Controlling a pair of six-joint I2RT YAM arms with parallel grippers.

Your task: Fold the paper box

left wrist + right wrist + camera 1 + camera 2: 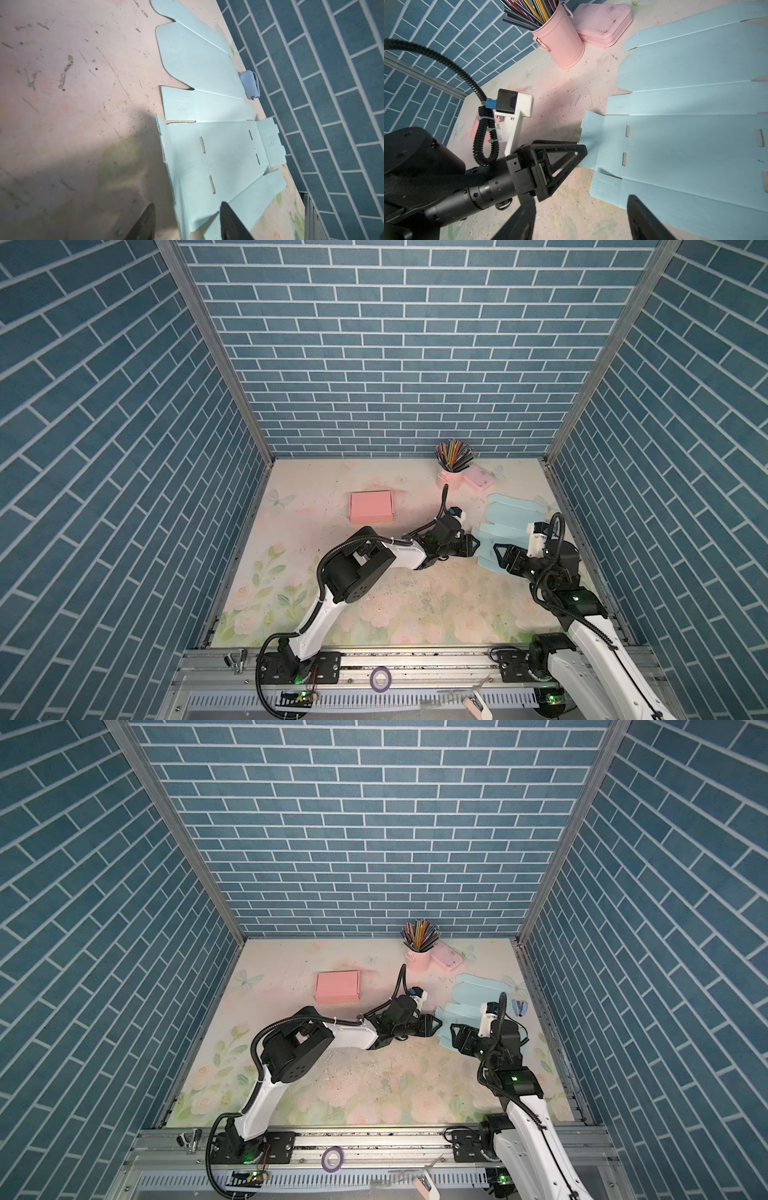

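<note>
The paper box is a light blue flat blank, lying unfolded at the right of the table. Its slotted middle panel lies flat, while the side flap on its left edge stands slightly raised. My left gripper is open at that edge, the flap's end lying loose between its fingers. My right gripper is open at the blank's near left corner, one finger over the paper and one over the table.
A folded pink box lies at the back left. A pink bucket of pencils and a pink case stand behind the blank. A blue stapler lies by the right wall. A purple tape ring sits on the front rail.
</note>
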